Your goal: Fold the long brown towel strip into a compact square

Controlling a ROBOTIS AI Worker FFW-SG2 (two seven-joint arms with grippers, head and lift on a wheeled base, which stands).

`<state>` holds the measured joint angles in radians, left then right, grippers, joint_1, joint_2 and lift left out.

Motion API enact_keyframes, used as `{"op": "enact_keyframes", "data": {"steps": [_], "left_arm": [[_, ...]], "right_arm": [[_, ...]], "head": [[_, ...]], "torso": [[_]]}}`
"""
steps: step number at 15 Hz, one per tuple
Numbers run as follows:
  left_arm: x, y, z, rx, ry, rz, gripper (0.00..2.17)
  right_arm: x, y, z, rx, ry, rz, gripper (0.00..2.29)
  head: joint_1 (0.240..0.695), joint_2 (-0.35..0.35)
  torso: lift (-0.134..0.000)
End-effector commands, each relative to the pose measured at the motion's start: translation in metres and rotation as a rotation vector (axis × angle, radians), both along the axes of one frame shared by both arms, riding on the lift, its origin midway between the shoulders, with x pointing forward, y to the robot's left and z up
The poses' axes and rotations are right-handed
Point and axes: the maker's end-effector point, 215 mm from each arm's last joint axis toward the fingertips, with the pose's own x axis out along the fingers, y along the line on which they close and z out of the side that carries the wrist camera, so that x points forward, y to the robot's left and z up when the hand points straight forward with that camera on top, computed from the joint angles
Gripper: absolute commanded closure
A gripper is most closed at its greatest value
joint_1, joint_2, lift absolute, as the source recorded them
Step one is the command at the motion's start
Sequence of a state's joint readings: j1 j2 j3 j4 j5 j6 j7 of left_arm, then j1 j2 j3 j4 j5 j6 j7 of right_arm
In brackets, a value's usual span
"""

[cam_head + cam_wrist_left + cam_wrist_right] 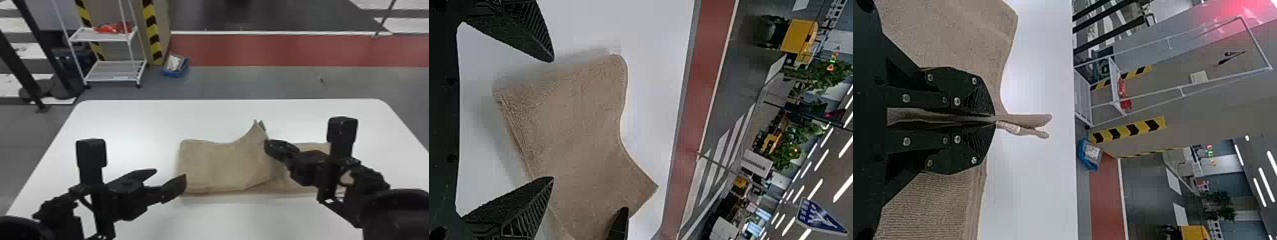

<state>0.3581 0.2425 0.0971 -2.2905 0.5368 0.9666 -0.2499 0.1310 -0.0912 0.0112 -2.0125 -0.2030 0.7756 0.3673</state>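
White counter (127, 119) on a grey floor (255, 83); take it as a clock, twelve at the far edge. Near its middle, slightly toward three, the right tool (267, 147) has its flat fingers pressed together on a gathered bit of the towel (220, 166). From the right wrist view you can see the cloth run between them, two tips of it poking out past the ends. Over toward eight, the left tool (170, 174) has its fingers spread with nothing between them, just beside the towel's nine o'clock end.

That towel lies across the middle, doubled over toward nine, its upper layer drawn up into a peak at the pinch, aimed at twelve. More of it runs off toward three, beneath the right tool.

Past the counter, a white rack (105, 67) stands around eleven, striped posts (153, 35) and a blue bin (175, 73) beside it.
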Motion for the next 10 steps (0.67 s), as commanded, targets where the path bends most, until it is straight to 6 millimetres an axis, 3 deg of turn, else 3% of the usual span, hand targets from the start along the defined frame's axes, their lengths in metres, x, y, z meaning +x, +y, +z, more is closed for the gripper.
{"op": "enact_keyframes", "data": {"steps": [1, 5, 7, 10], "left_arm": [[-0.003, -0.002, -0.006, -0.012, 0.012, -0.011, 0.09], [-0.014, -0.019, -0.021, -0.021, 0.046, -0.044, 0.08], [-0.024, -0.035, -0.028, -0.025, 0.059, -0.069, 0.19], [-0.02, -0.04, -0.03, -0.003, 0.033, -0.064, 0.18]], "right_arm": [[0.008, -0.006, 0.025, 0.053, -0.032, -0.011, 1.0], [0.01, -0.011, 0.06, 0.155, -0.063, -0.01, 1.0], [0.01, -0.01, 0.071, 0.16, -0.083, -0.008, 1.0], [0.011, -0.035, 0.082, 0.191, -0.103, -0.048, 1.0]], "head": [[0.695, 0.027], [0.695, 0.008], [0.695, -0.007], [0.695, -0.029]], "torso": [[-0.124], [-0.124], [-0.124], [-0.124]]}}
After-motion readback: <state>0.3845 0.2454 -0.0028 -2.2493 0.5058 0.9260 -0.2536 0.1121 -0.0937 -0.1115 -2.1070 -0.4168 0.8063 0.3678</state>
